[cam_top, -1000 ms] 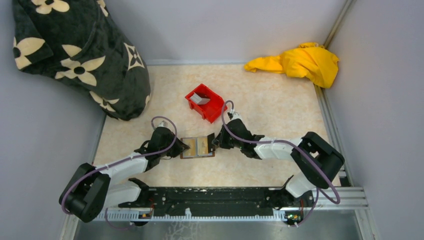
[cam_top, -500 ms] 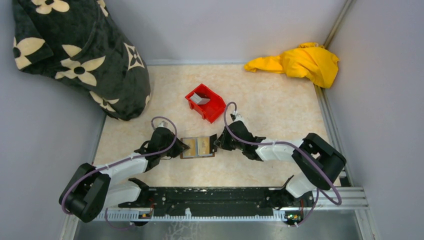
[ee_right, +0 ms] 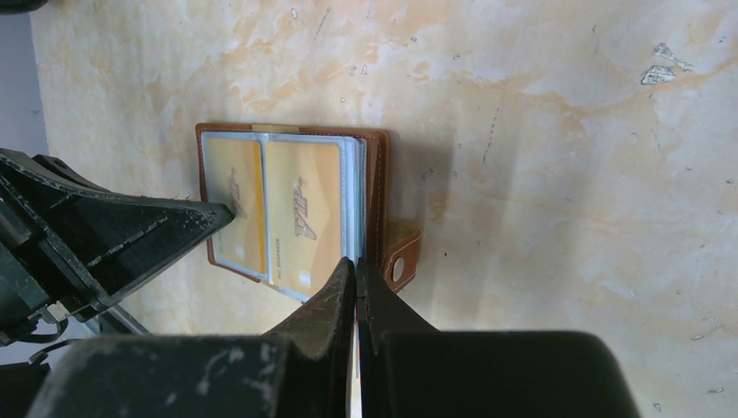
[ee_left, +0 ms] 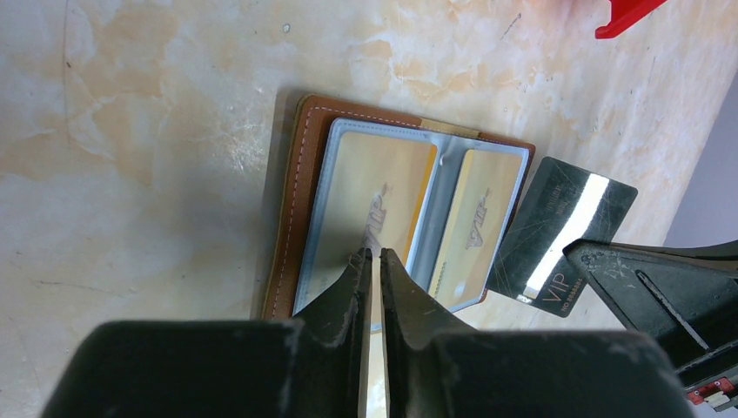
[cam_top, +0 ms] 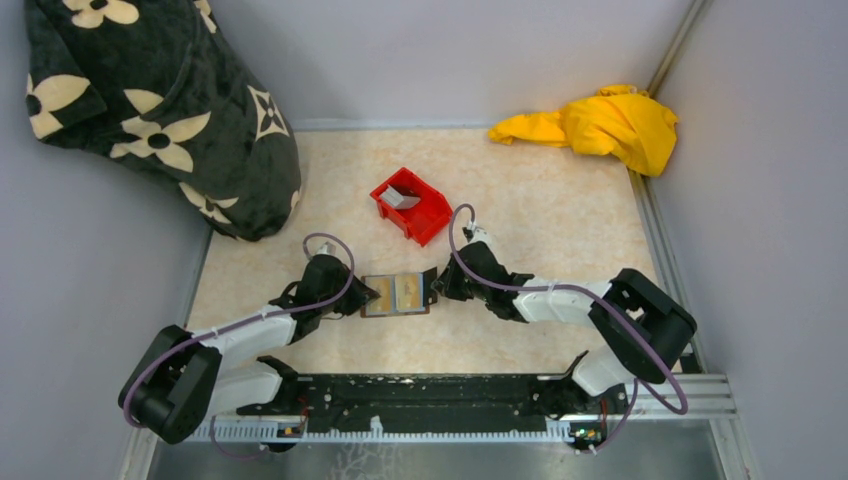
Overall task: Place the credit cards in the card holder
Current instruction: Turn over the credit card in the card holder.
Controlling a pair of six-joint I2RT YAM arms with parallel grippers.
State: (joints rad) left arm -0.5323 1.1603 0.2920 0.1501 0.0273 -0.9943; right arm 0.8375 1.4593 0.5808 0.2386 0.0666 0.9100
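The open card holder (cam_top: 398, 294) lies near the middle of the worktop (cam_top: 540, 210). The right pincer (ee_right: 355, 261) pinches a shiny dark card (ee_left: 561, 231) beside it. The left pincer (ee_left: 374, 254) touches it, almost closed; I cannot tell if it grips.

Brown leather card holder (ee_left: 287, 218), glossy card (ee_left: 561, 235)

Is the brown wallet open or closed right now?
Open. The card holder lies spread flat on the table, and two gold cards show in its clear sleeves.
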